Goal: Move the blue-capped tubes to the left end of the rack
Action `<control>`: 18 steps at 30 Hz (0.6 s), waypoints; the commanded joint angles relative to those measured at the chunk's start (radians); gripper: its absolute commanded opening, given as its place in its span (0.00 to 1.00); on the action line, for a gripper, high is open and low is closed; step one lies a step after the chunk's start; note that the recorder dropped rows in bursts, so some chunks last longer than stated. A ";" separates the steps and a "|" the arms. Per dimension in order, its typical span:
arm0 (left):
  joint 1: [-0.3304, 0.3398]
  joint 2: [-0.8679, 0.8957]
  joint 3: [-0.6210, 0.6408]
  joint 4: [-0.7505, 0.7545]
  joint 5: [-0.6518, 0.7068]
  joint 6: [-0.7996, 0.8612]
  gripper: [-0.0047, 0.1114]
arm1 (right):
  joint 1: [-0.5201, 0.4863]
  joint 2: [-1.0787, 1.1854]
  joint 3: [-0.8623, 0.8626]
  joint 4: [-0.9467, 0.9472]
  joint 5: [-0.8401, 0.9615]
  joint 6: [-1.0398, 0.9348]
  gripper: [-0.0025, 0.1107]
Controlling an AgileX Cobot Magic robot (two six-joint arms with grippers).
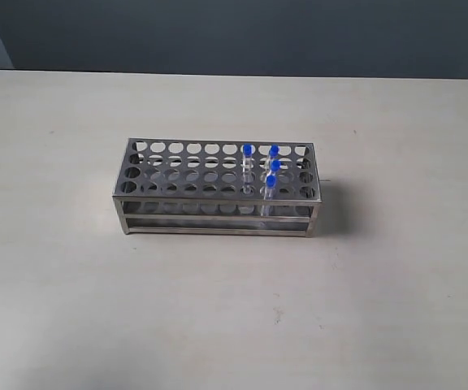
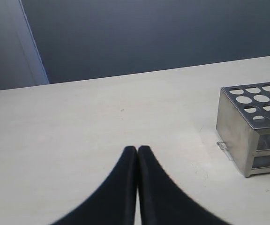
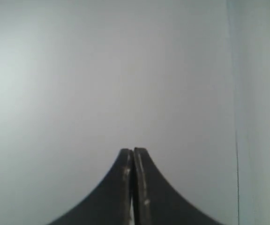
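The shiny steel rack point(image 1: 218, 188) stands in the middle of the table in the exterior view. Several blue-capped tubes point(image 1: 248, 166) stand upright in holes near its right end; the holes at its left end hold nothing. Neither arm shows in the exterior view. In the left wrist view my left gripper point(image 2: 137, 149) is shut and empty above bare tabletop, well apart from one end of the rack point(image 2: 254, 126); no tubes show there. My right gripper point(image 3: 133, 150) is shut with nothing in it and faces a blank pale wall.
The pale table point(image 1: 71, 309) lies bare all around the rack. A dark wall point(image 1: 242, 32) runs behind its far edge.
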 commanded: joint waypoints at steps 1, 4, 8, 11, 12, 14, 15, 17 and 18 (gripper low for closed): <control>-0.004 0.003 -0.005 -0.003 -0.012 -0.001 0.05 | 0.027 0.196 -0.094 -0.413 0.013 0.390 0.02; -0.004 0.003 -0.005 -0.003 -0.012 -0.001 0.05 | 0.101 0.261 0.021 -0.671 -0.119 0.614 0.02; -0.004 0.003 -0.005 -0.003 -0.012 -0.001 0.05 | 0.229 0.351 0.258 -0.520 -0.153 0.441 0.02; -0.004 0.003 -0.005 -0.003 -0.012 -0.001 0.05 | 0.317 0.439 0.440 -0.138 -0.242 0.083 0.02; -0.004 0.003 -0.005 -0.003 -0.012 -0.001 0.05 | 0.347 0.470 0.499 -0.020 -0.312 -0.007 0.02; -0.004 0.003 -0.005 -0.003 -0.012 -0.001 0.05 | 0.401 0.533 0.588 0.089 -0.433 -0.078 0.02; -0.004 0.003 -0.005 -0.003 -0.012 -0.001 0.05 | 0.428 0.561 0.614 0.101 -0.475 -0.088 0.02; -0.004 0.003 -0.005 -0.003 -0.012 -0.001 0.05 | 0.472 0.612 0.631 0.070 -0.501 -0.088 0.02; -0.004 0.003 -0.005 -0.003 -0.012 -0.001 0.05 | 0.496 0.638 0.631 0.043 -0.494 -0.088 0.02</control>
